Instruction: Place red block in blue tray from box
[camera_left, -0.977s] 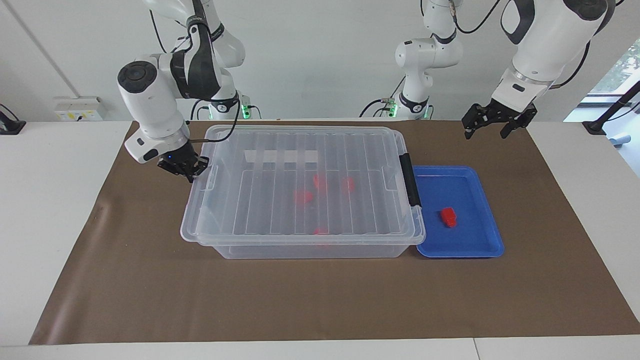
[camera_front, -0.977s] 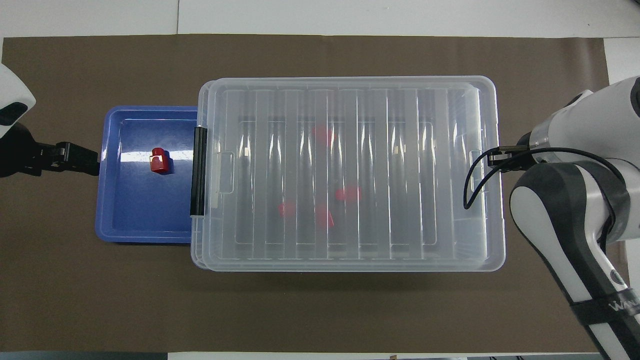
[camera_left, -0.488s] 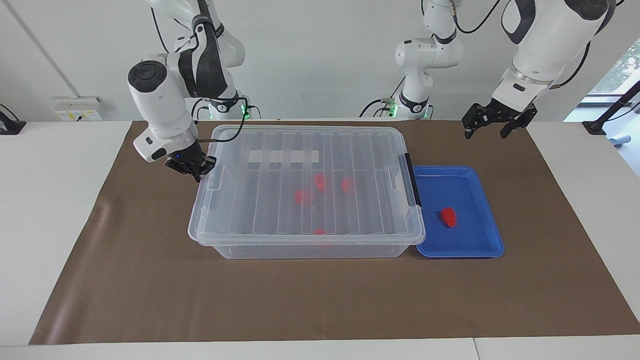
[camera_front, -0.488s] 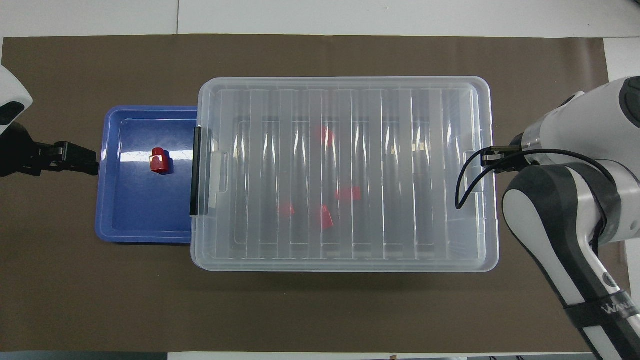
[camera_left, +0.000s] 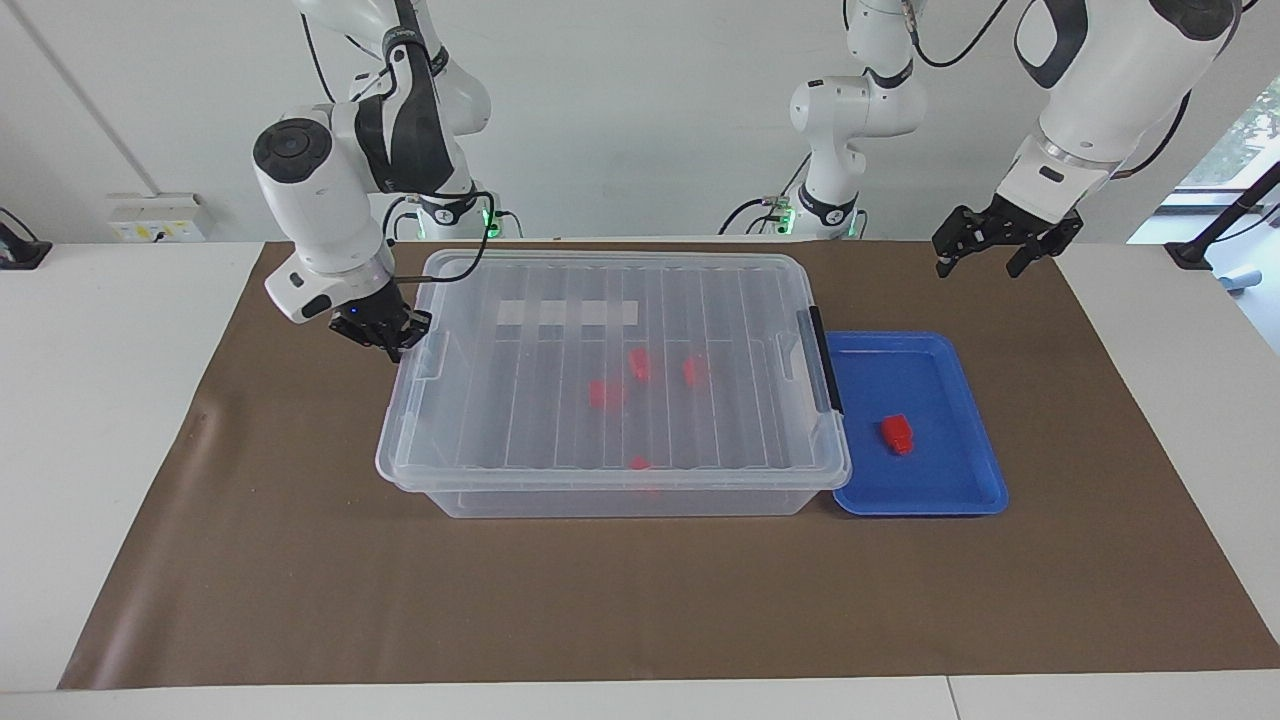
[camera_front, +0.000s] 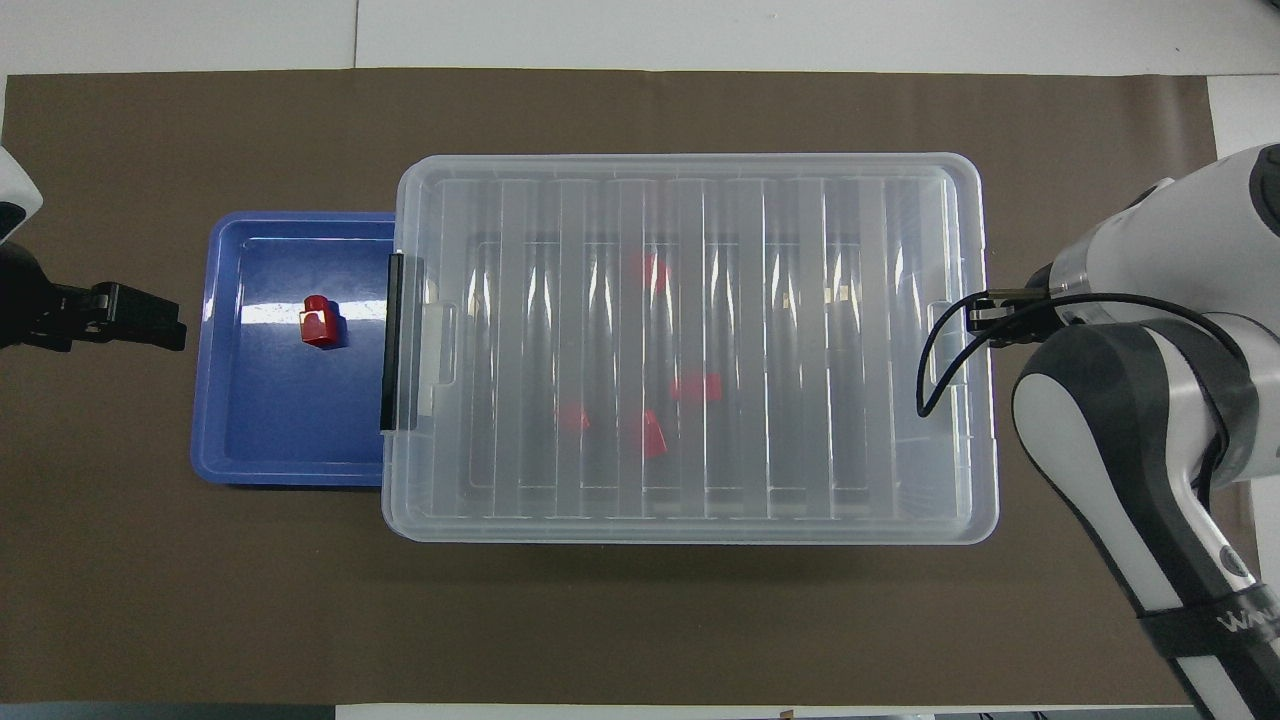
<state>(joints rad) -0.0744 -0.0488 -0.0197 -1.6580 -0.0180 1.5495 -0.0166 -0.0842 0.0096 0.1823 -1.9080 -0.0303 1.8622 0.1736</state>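
One small bright red plastic block (camera_left: 897, 434) lies in the shallow blue plastic tray (camera_left: 975, 497); others sit inside the lidded clear plastic box (camera_left: 610, 480). Light, rigid and slick, it should be pinched across flat sides. Right claw (camera_left: 385, 335), fingertips together, at the lid's edge; left claw (camera_left: 992, 245) spread, empty

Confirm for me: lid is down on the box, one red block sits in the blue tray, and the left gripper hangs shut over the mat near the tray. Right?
Not quite: the left gripper is open, not shut; the facing view shows its fingers spread. The rest holds: the lid is down on the box, and one red block sits in the blue tray.
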